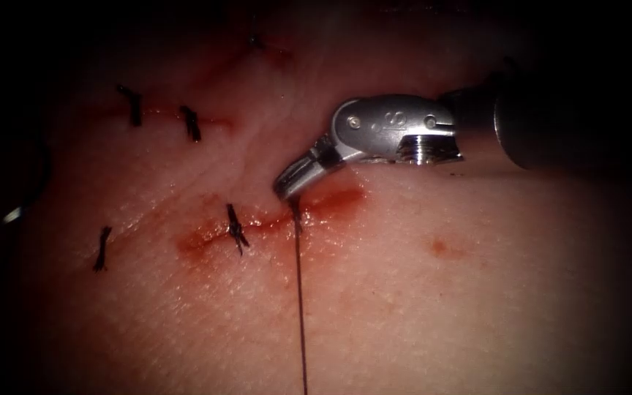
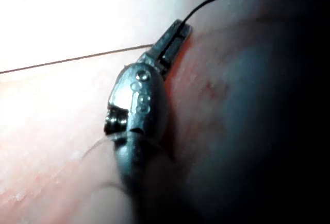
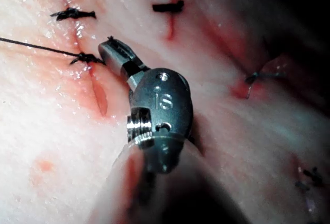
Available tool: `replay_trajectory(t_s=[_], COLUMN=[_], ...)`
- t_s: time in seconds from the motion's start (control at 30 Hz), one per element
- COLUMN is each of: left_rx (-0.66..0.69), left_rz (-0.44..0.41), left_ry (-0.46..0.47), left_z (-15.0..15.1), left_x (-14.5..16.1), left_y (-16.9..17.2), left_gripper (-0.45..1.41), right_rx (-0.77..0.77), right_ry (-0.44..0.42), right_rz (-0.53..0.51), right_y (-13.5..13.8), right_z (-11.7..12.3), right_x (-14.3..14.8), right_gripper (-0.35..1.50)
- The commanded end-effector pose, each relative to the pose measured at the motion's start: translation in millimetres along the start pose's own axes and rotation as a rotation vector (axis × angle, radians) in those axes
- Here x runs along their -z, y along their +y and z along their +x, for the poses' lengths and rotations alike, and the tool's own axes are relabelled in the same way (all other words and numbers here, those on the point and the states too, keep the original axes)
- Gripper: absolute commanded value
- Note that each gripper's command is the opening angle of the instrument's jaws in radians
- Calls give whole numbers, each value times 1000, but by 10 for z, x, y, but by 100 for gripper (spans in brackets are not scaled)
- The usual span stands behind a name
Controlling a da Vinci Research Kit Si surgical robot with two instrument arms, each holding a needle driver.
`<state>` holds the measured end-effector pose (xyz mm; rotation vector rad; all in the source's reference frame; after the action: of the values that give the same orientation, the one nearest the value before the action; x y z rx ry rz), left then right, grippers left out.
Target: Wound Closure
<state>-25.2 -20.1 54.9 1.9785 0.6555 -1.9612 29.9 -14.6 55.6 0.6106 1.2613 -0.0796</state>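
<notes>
My right tool (image 1: 287,189) down at cut (image 1: 272,223), jaws together, clamped on thread (image 1: 301,292) right at wound line. Thread runs from jaw tips straight toward near edge of tissue (image 1: 440,307). My left tool (image 2: 175,36) seen in its wrist view, jaws closed on thread, strand trailing off both ways across tissue. Needle: can't tell where. One finished stitch (image 1: 237,228) crosses cut just left of right tool. Red fluid (image 1: 334,199) along cut.

Light pools on the tissue (image 1: 404,292) under my endoscope and fades to black at every edge but the bottom. My right claw (image 1: 287,189) glints. In my left wrist view, glare whitens the tissue.
</notes>
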Motion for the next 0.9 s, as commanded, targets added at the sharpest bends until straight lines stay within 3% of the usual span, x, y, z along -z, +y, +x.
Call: replay_trajectory(t_s=[0.03, 0.3, 0.77, 0.9], left_rx=[-3, 18, 42, 42], left_rz=[-5, -47, -148, -154], left_ry=[1, 2, 38, 44], left_z=[-6, -18, -26, -22], left_x=[-8, -30, -45, -44], left_y=[-1, 12, 54, 52], left_gripper=[-45, -45, -45, -45], right_rx=[-1, -42, -34, -27], right_ry=[-5, 1, 4, 13], right_rz=[-24, -125, -194, -170], right_y=[13, 24, 35, 30], right_z=[1, 3, 15, 11], right_x=[-5, 3, 15, 9], right_gripper=[-35, -35, -35, -35])
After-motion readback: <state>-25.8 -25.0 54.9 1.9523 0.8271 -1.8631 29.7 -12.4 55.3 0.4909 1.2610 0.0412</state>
